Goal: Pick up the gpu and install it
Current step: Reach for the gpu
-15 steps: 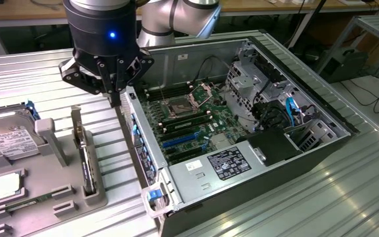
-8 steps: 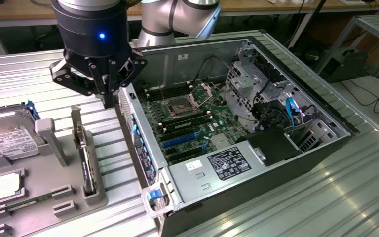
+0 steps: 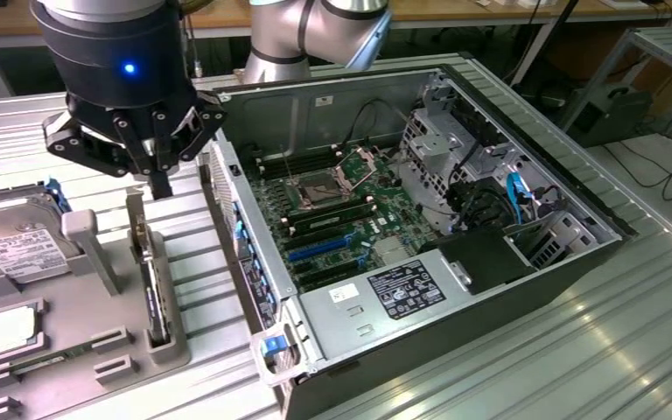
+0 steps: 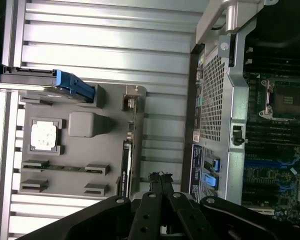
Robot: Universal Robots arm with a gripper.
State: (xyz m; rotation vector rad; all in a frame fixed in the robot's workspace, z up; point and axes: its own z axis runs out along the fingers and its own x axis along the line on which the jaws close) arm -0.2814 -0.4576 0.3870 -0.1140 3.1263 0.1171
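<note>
The gpu (image 3: 150, 271) stands on edge in a grey holder (image 3: 80, 350) just beside the open case (image 3: 234, 210). A bare strip of tabletop (image 3: 213, 359) lies between them. The jaws hang above that strip, closed and empty.

Hard drive (image 3: 15, 245), processor chip (image 3: 11, 325), open case (image 3: 465, 363)

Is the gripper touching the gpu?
Apart. The wrist view shows table slats between the gripper and the gpu.
</note>
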